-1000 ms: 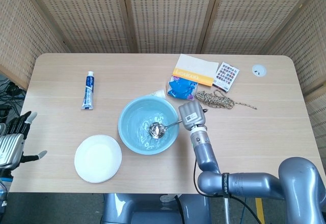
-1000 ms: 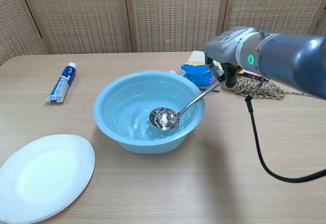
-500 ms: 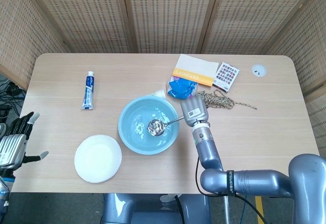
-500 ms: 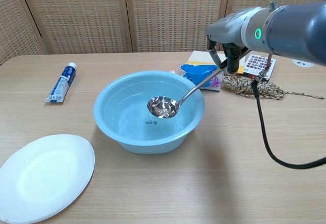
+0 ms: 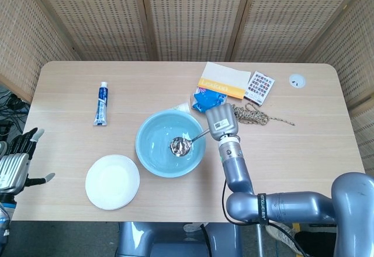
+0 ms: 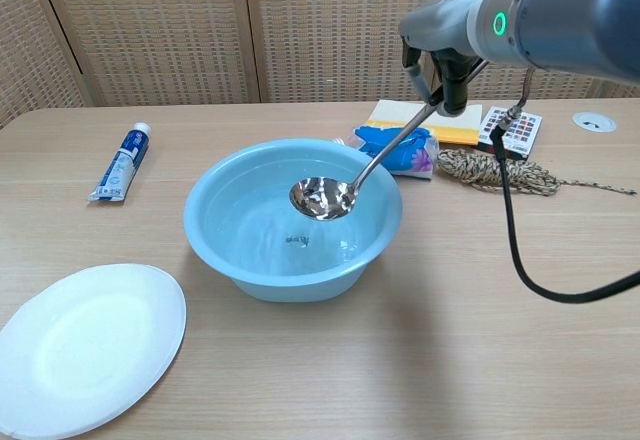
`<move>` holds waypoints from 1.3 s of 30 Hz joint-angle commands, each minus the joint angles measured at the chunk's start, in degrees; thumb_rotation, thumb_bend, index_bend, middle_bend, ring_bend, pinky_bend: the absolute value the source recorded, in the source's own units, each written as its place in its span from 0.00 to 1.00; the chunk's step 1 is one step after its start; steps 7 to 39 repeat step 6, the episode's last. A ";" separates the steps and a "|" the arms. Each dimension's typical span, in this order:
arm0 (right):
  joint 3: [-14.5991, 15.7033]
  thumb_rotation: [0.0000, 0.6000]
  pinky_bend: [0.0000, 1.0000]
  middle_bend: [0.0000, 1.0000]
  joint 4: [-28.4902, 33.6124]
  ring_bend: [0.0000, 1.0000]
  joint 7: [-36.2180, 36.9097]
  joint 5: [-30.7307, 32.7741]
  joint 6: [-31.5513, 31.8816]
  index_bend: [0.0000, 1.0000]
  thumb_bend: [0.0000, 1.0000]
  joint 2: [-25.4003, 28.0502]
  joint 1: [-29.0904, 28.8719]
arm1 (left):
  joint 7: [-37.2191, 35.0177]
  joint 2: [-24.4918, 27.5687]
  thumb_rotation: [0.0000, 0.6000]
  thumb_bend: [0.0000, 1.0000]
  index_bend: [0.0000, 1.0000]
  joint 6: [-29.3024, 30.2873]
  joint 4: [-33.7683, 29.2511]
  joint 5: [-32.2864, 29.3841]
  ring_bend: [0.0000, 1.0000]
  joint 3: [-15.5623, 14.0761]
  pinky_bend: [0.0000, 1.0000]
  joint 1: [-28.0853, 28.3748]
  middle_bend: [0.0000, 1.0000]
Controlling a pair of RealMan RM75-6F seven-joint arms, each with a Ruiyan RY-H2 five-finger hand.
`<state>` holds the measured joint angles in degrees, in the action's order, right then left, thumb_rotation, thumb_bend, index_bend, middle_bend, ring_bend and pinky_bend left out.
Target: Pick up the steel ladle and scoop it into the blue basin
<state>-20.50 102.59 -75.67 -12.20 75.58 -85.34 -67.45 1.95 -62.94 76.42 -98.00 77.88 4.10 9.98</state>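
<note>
The blue basin (image 5: 153,157) (image 6: 290,282) stands mid-table with water in it. My right hand (image 5: 221,121) (image 6: 443,72) grips the upper end of the steel ladle's handle, just past the basin's right rim. The ladle (image 5: 180,146) (image 6: 322,198) slants down to the left, and its bowl hangs above the water, about level with the rim. My left hand (image 5: 17,161) hovers off the table's left edge with fingers apart and nothing in it; the chest view does not show it.
A white plate (image 5: 112,181) (image 6: 80,345) lies front left of the basin, a toothpaste tube (image 5: 101,103) (image 6: 121,163) further back. Behind the basin's right side sit a blue packet (image 5: 208,99) (image 6: 400,146), an orange box (image 5: 224,80), a colour card (image 5: 259,87) and a rope coil (image 5: 251,114) (image 6: 495,172).
My right hand has risen and drawn back, lifting the ladle's bowl from the basin's bottom out of the water to rim height. The left hand has not moved.
</note>
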 commanded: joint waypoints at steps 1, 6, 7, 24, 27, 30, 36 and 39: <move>-0.80 1.00 1.00 0.98 0.65 1.00 -0.76 1.45 1.02 0.90 0.82 0.43 -1.04 | -0.29 0.11 1.00 0.00 0.00 0.00 0.06 -0.09 0.00 0.04 0.00 -0.02 0.00; -1.32 1.00 1.00 0.98 1.20 1.00 -1.71 2.96 2.52 0.90 0.82 0.79 -2.63 | -0.71 0.26 1.00 0.00 0.00 -0.23 0.17 -0.19 0.00 0.09 0.00 0.09 0.00; -1.32 1.00 1.00 0.98 1.20 1.00 -1.71 2.96 2.52 0.90 0.82 0.79 -2.63 | -0.71 0.26 1.00 0.00 0.00 -0.23 0.17 -0.19 0.00 0.09 0.00 0.09 0.00; -1.32 1.00 1.00 0.98 1.20 1.00 -1.71 2.96 2.52 0.90 0.82 0.79 -2.63 | -0.71 0.26 1.00 0.00 0.00 -0.23 0.17 -0.19 0.00 0.09 0.00 0.09 0.00; -1.32 1.00 1.00 0.98 1.20 1.00 -1.71 2.96 2.52 0.90 0.82 0.79 -2.63 | -0.71 0.26 1.00 0.00 0.00 -0.23 0.17 -0.19 0.00 0.09 0.00 0.09 0.00; -1.32 1.00 1.00 0.98 1.20 1.00 -1.71 2.96 2.52 0.90 0.82 0.79 -2.63 | -0.71 0.26 1.00 0.00 0.00 -0.23 0.17 -0.19 0.00 0.09 0.00 0.09 0.00; -1.32 1.00 1.00 0.98 1.20 1.00 -1.71 2.96 2.52 0.90 0.82 0.79 -2.63 | -0.71 0.26 1.00 0.00 0.00 -0.23 0.17 -0.19 0.00 0.09 0.00 0.09 0.00; -1.32 1.00 1.00 0.98 1.20 1.00 -1.71 2.96 2.52 0.90 0.82 0.79 -2.63 | -0.71 0.26 1.00 0.00 0.00 -0.23 0.17 -0.19 0.00 0.09 0.00 0.09 0.00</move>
